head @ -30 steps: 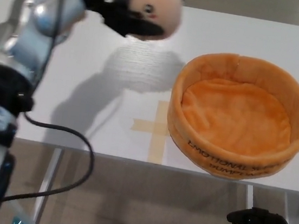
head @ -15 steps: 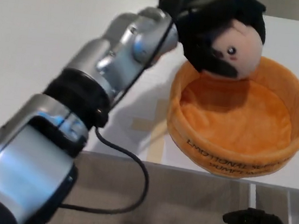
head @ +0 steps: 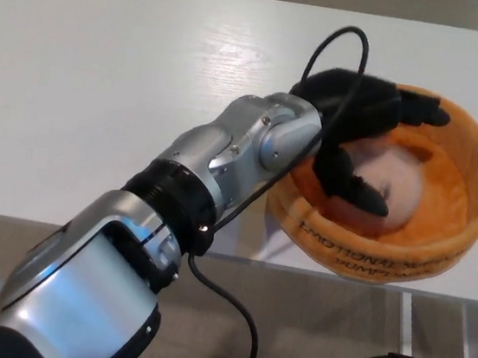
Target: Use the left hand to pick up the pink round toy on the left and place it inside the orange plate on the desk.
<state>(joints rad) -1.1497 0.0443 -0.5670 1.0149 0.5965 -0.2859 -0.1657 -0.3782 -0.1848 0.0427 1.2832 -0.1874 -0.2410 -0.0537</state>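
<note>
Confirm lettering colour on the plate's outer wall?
Black lettering on the orange plate, head view.

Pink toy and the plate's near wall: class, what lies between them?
Head view: nothing apart from the left robot hand's dark fingers spread open over the toy; only the plate's orange lining shows there.

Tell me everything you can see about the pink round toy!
The pink round toy is a soft, plush-looking ball with a pale pink face. It sits low inside the orange plate, a padded fabric bowl on the white desk. The left hand lies over its top, black fingers spread open, hiding much of it.
</note>
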